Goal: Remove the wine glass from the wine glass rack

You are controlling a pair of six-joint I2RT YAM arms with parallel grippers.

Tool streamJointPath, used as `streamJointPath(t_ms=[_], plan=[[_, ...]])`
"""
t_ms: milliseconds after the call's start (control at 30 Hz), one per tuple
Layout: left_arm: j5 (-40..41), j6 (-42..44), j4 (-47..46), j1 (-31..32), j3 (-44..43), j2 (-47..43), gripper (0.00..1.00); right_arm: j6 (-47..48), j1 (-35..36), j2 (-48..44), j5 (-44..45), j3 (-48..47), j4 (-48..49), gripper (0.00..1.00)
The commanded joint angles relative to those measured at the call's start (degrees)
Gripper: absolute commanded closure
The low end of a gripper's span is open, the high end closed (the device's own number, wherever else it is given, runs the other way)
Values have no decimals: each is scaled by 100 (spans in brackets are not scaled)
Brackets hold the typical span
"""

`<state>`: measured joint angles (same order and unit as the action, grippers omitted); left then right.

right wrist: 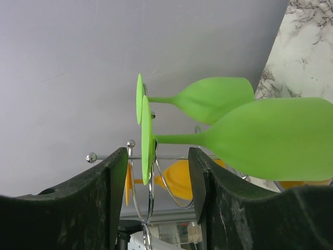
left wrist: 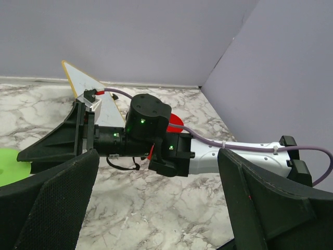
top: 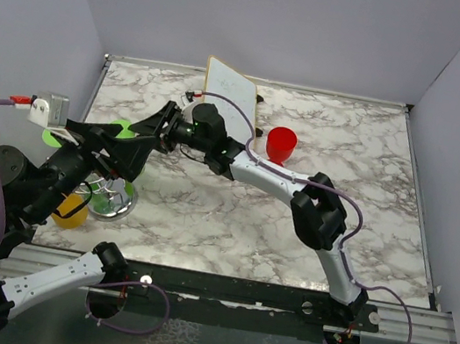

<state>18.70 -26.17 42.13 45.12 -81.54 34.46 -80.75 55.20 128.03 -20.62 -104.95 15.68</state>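
The chrome wine glass rack point(top: 114, 199) stands at the left of the marble table, half hidden under my left arm. In the right wrist view its wire arms point(right wrist: 136, 203) carry two green wine glasses point(right wrist: 270, 138) point(right wrist: 213, 96) and an orange one point(right wrist: 179, 177). My right gripper point(right wrist: 158, 156) straddles the foot and stem of the nearer green glass. Its fingers point(right wrist: 117, 177) stand apart and do not touch the glass. From above, the right gripper point(top: 147, 126) reaches left to the rack top. My left gripper point(left wrist: 158, 172) is wide open high up by the rack, with nothing in it.
A tilted white board point(top: 230, 94) stands at the back, and a red cup point(top: 281, 144) sits to its right. My right arm point(left wrist: 151, 135) stretches across in front of the left gripper. Grey walls close in the table on three sides.
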Motion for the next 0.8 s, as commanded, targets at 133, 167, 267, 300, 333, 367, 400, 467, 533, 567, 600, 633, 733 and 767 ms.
streamJointPath(t_ms=[133, 167, 267, 300, 333, 367, 400, 467, 533, 567, 600, 633, 733, 767], plan=[[64, -15, 61, 5, -108, 74, 1, -70, 137, 270, 94, -418, 230, 61], [64, -19, 61, 5, -104, 70, 1, -72, 145, 283, 93, -418, 247, 63], [59, -36, 61, 1, -84, 66, 1, -94, 163, 315, 89, -446, 276, 68], [63, -35, 59, 4, -82, 76, 1, -103, 159, 329, 81, -455, 282, 71], [63, -41, 59, 3, -81, 72, 1, -119, 165, 340, 76, -456, 292, 73], [56, -44, 59, 5, -81, 72, 1, -132, 162, 345, 68, -463, 301, 74], [55, -46, 66, 5, -77, 72, 1, -148, 159, 353, 65, -460, 310, 75], [54, -46, 67, 5, -73, 68, 1, -165, 166, 355, 60, -468, 313, 79], [48, -61, 80, 3, -65, 62, 1, -182, 161, 348, 54, -471, 320, 83], [58, -63, 76, 1, -60, 47, 1, -186, 171, 342, 50, -468, 328, 84], [63, -71, 88, 5, -56, 44, 1, -195, 165, 334, 43, -466, 334, 85], [68, -72, 86, 4, -49, 40, 1, -195, 161, 325, 41, -465, 338, 87], [73, -89, 88, 5, -38, 29, 1, -190, 165, 258, 53, -450, 339, 89], [73, -97, 86, 5, -38, 32, 1, -190, 166, 233, 70, -422, 339, 90]])
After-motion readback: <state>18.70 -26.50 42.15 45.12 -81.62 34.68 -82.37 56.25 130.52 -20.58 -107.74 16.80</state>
